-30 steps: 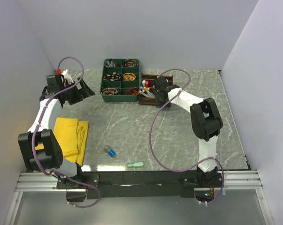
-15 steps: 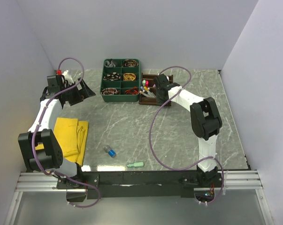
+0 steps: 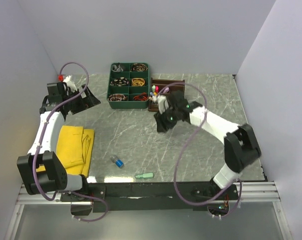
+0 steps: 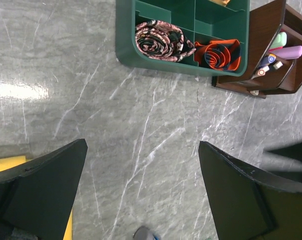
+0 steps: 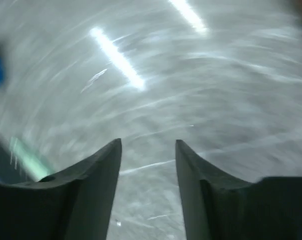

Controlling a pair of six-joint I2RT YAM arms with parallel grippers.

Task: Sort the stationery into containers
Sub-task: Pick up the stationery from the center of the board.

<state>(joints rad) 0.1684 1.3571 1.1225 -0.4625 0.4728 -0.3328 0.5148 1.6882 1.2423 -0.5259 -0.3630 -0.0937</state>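
The dark brown organiser (image 3: 167,84) stands at the back, right of a green tray; several pens and highlighters (image 4: 276,49) stick up in its near compartment (image 4: 271,30). A blue cap piece (image 3: 117,161) and a mint eraser (image 3: 144,175) lie on the marble near the front. My right gripper (image 3: 162,125) hovers over the table's middle, in front of the organiser, open and empty (image 5: 148,142); its view is motion-blurred. My left gripper (image 3: 85,102) is at the back left, wide open over bare marble (image 4: 142,145), holding nothing.
A green tray (image 3: 129,85) of coiled bands sits left of the organiser, and shows again in the left wrist view (image 4: 181,30). A yellow cloth (image 3: 73,145) lies at the left. White walls close in the left, back and right sides.
My right arm has swung away from the organiser toward the table's middle and its jaws have gone from shut to open. The left arm shifted only slightly.
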